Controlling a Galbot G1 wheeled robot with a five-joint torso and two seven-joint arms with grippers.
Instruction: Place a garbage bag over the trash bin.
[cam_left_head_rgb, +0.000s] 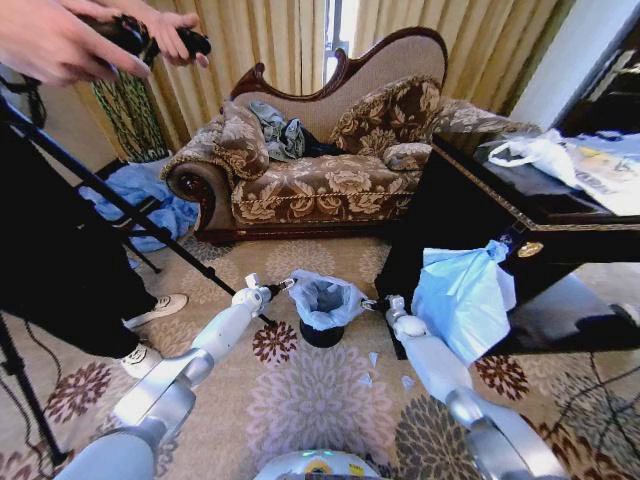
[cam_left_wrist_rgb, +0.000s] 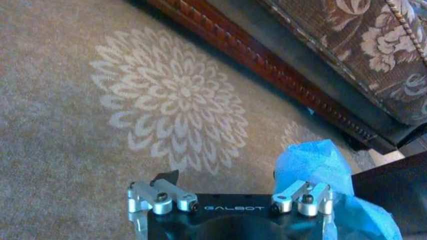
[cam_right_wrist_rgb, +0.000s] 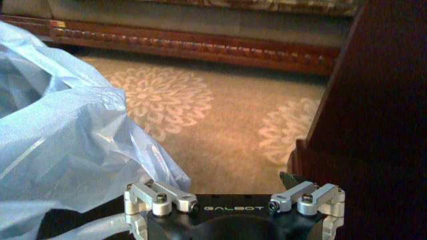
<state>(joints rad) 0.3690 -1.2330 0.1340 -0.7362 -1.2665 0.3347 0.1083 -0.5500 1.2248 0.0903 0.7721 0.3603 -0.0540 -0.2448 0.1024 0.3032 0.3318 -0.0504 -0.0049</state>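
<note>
The thin, crinkly, translucent light-blue garbage bag (cam_left_head_rgb: 323, 297) sits draped over the mouth of the small black cylindrical trash bin (cam_left_head_rgb: 321, 335), which stands on the beige flower-patterned carpet (cam_left_head_rgb: 320, 400) in front of the brown floral sofa (cam_left_head_rgb: 320, 180). Its rim folds outward over the bin's top edge, leaving the bin's lower wall bare. The left pincer (cam_left_head_rgb: 281, 286) hovers just beside the bag's rim on the robot's left, its fingers spread wide with nothing between them. The right pincer (cam_left_head_rgb: 374, 303) sits just beside the opposite edge of the bag, also spread wide and holding nothing. A larger bunch of light-blue plastic (cam_left_head_rgb: 462, 295) hangs against the dark wooden worktop (cam_left_head_rgb: 520, 215) on the right.
</note>
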